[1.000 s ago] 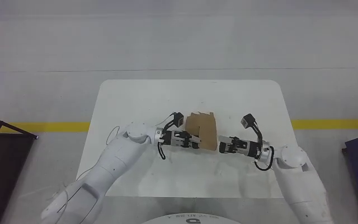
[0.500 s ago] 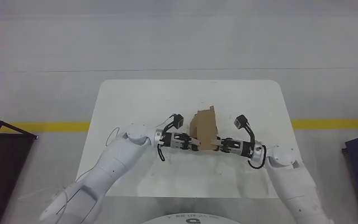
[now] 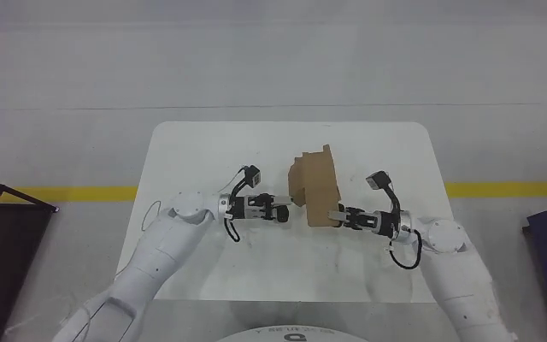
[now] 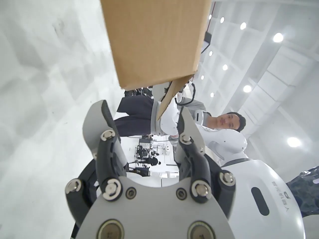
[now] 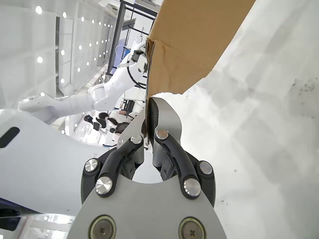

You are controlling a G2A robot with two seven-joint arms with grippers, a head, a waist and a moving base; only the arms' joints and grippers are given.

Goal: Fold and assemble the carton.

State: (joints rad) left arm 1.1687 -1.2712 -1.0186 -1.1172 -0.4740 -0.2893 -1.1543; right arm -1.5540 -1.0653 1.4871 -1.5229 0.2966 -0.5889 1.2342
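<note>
Carton [image 3: 312, 184]: brown cardboard, partly erected, located over the middle of the white table [image 3: 214, 154] between the two arms. Its interior is hidden, so its contents cannot be determined.

Right gripper [image 3: 335, 215]: fingers pressed together on a thin edge of the carton's flap, at the carton's near lower corner. The right wrist view shows the cardboard edge clamped between the pads [image 5: 155, 111].

Left gripper [image 3: 286, 205]: fingers spread, just beside the carton's opposite side. A loose flap edge [image 4: 169, 98] hangs between the fingertips, not gripped.
</note>
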